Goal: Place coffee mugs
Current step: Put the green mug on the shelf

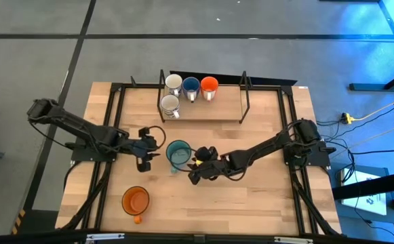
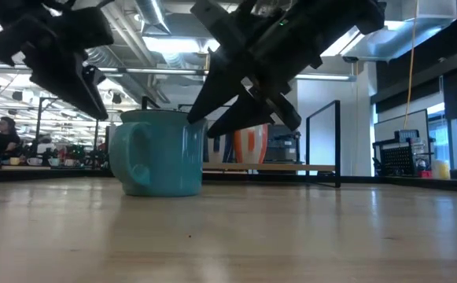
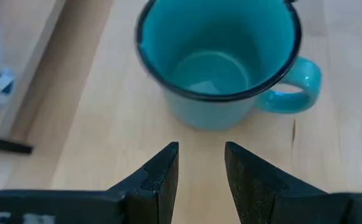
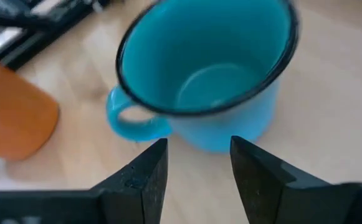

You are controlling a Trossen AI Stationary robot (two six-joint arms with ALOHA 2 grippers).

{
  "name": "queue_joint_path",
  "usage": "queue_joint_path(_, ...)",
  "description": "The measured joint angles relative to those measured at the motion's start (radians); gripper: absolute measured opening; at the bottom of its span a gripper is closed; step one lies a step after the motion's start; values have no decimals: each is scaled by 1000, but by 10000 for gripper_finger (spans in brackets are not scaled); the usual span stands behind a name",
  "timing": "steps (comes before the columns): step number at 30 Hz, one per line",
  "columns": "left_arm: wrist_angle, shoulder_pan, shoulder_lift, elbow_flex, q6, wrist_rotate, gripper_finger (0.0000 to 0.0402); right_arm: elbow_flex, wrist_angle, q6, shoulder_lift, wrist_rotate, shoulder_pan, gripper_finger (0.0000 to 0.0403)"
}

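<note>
My left gripper (image 3: 200, 171) has its fingers parted with nothing between them, hanging just short of the teal mug (image 1: 178, 154), which sits upright in the middle of the desk (image 1: 264, 203). My right gripper (image 4: 198, 168) comes at the same mug from the opposite side, its fingers also apart and empty, tips close to the wall but, as far as I can tell, not touching it. In the low view the mug stands flat on the wood with both arms slanting down toward its rim.

I judge the mug to be enamelled metal: thin wall, dark rolled rim, glossy coat. It should be light and stiff but slick, so a pinch over the rim, one finger inside and one outside, seems safer than squeezing the round body; the handle, pointing toward the desk's front, is another option.

Farther out, an orange mug (image 1: 135, 200) waits near the front edge. On the rack (image 1: 203, 112) at the back stand two white mugs (image 1: 171, 104), a dark blue mug (image 1: 191, 86) and a second orange mug (image 1: 209, 85).

I can read no brand, label or writing on any of them.
</note>
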Motion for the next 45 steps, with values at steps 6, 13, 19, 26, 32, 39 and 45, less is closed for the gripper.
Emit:
queue_joint_path(6,207,0,64,-54,7,1,125,0,-2,-6,0,36,0,161)
queue_joint_path(13,342,0,147,-69,7,27,125,0,-20,-40,6,45,-22,161)
queue_joint_path(19,413,-8,182,-69,6,148,125,0,-88,-86,6,92,-75,161)
queue_joint_path(26,419,-12,169,-69,-1,217,125,-2,-207,-118,-34,60,-105,161)
queue_joint_path(32,169,-12,60,7,4,269,125,38,-175,-114,-112,58,13,161)
queue_joint_path(39,-59,-12,-82,41,58,264,125,280,-318,-117,-12,149,132,160)
queue_joint_path(45,-156,-11,-158,42,86,230,125,557,-624,-90,126,188,146,136)
